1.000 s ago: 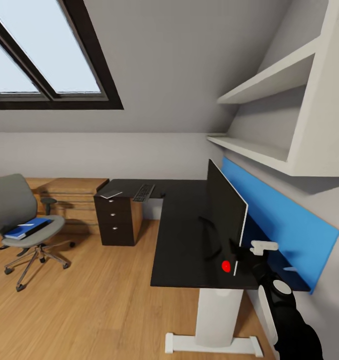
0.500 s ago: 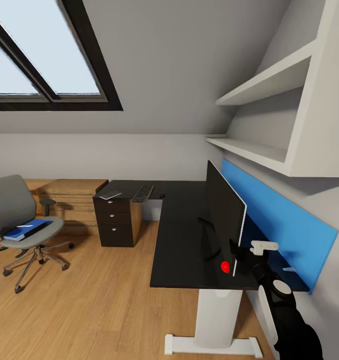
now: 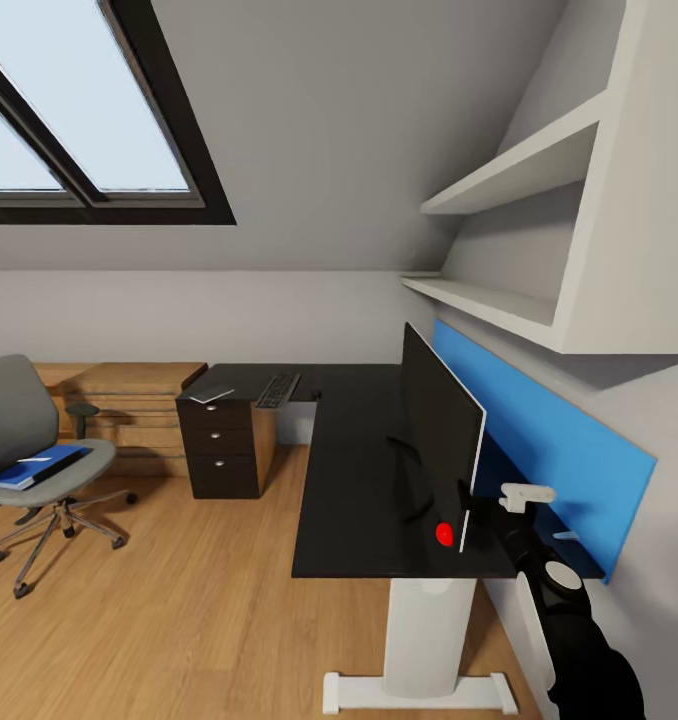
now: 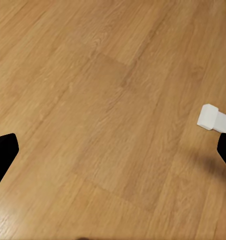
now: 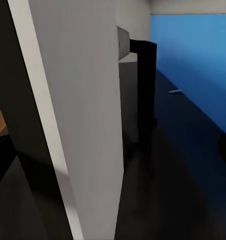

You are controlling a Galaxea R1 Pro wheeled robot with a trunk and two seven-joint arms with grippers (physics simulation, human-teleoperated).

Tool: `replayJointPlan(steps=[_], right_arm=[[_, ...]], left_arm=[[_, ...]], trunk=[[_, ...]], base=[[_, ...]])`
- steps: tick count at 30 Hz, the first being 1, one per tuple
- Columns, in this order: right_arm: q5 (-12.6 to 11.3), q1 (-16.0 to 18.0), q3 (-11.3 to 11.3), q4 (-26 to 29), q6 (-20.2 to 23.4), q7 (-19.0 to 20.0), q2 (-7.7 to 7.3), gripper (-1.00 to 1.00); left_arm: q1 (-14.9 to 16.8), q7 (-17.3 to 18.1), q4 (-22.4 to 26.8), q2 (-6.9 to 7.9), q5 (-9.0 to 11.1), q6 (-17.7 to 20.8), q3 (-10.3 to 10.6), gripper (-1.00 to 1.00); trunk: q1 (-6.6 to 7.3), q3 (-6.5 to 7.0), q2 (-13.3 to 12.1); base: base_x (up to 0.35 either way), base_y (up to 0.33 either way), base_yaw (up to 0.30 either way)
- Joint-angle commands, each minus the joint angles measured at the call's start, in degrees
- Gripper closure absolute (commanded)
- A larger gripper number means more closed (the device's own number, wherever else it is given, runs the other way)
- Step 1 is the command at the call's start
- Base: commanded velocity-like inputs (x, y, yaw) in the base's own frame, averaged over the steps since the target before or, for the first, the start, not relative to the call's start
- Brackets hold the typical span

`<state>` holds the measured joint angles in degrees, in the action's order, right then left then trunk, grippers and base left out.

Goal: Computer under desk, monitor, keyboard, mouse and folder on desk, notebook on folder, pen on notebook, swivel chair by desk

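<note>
The monitor [image 3: 441, 428] stands edge-on on the black desk [image 3: 354, 480]; its white back [image 5: 78, 110] is close up in the right wrist view. My right gripper [image 3: 477, 516] is open at its near lower corner by the red dot, with the screen's edge between the fingers [image 5: 113, 160]. The keyboard [image 3: 277, 389] lies on the far desk wing, with a pale flat item [image 3: 212, 394] beside it over the drawer unit [image 3: 219, 450]. The blue folder [image 3: 34, 467] lies on the swivel chair [image 3: 24, 420] at the left. My left gripper [image 4: 115, 155] hangs open over the floor. The computer is out of view.
A low oak chest [image 3: 129, 400] stands between chair and desk. White shelves [image 3: 499, 180] and a blue wall panel [image 3: 544, 435] run behind the monitor; a thin pale stick [image 5: 175, 91] lies there on the desk. The desk's white foot [image 4: 213, 117] is near my left gripper. Wooden floor [image 3: 179, 600] lies open at the left.
The whole picture has slid a little left, so the camera has moved. My right gripper stays at the monitor's near corner; nothing on the desk or chair has shifted.
</note>
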<state>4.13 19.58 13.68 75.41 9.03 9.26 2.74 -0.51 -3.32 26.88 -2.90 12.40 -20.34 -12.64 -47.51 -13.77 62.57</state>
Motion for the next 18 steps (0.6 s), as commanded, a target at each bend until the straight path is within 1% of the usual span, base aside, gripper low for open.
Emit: replayJointPlan(steps=[1, 18], right_arm=[[0.44, 0.04, 0.21, 0.09, 0.29, 0.49, 0.08, -1.0], [0.44, 0.02, 0.21, -0.29, 0.13, 0.49, 0.11, -1.0]], left_arm=[[-0.02, -0.02, 0.1, -0.04, 0.33, -0.05, -0.02, -1.0], [-0.02, -0.02, 0.1, -0.01, 0.34, -0.05, -0.02, -1.0]], trunk=[[-0.01, -0.06, 0.05], [-0.01, 0.27, 0.05]], base=[[0.0, 0.0, -0.006], [-0.002, 0.0, -0.001]])
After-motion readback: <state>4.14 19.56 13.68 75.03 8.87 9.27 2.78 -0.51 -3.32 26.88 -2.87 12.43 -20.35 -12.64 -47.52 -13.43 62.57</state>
